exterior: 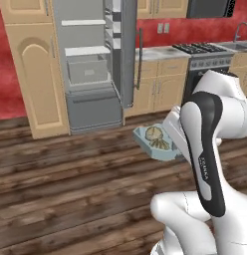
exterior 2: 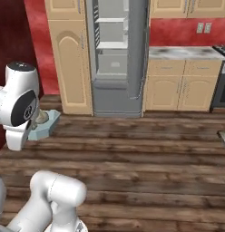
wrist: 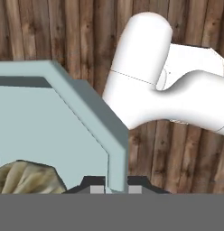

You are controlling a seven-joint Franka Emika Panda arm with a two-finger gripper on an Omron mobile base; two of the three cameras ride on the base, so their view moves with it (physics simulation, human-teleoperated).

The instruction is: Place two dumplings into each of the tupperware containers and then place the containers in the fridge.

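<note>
My gripper point(wrist: 116, 184) is shut on the rim of the small light blue tupperware container point(exterior: 151, 142), which it holds in the air above the wooden floor. Its two dark fingertips point(wrist: 96, 182) pinch the container's wall point(wrist: 116, 135). Two beige pleated dumplings point(exterior: 156, 135) lie inside; one dumpling point(wrist: 23, 178) shows close up in the hand view. From the right base view the container point(exterior 2: 47, 124) pokes out from behind my arm. The grey fridge point(exterior: 90, 64) stands ahead with its door point(exterior: 128, 50) swung open, showing white shelves and a grey drawer point(exterior: 88, 69).
Tan wooden cabinets point(exterior: 33, 74) flank the fridge point(exterior 2: 115, 59). To its right run a counter point(exterior: 160, 52) with lower cabinets, a black stove point(exterior: 207, 55) and a sink faucet point(exterior: 239, 30). Open wooden floor point(exterior 2: 141, 149) lies between me and the fridge.
</note>
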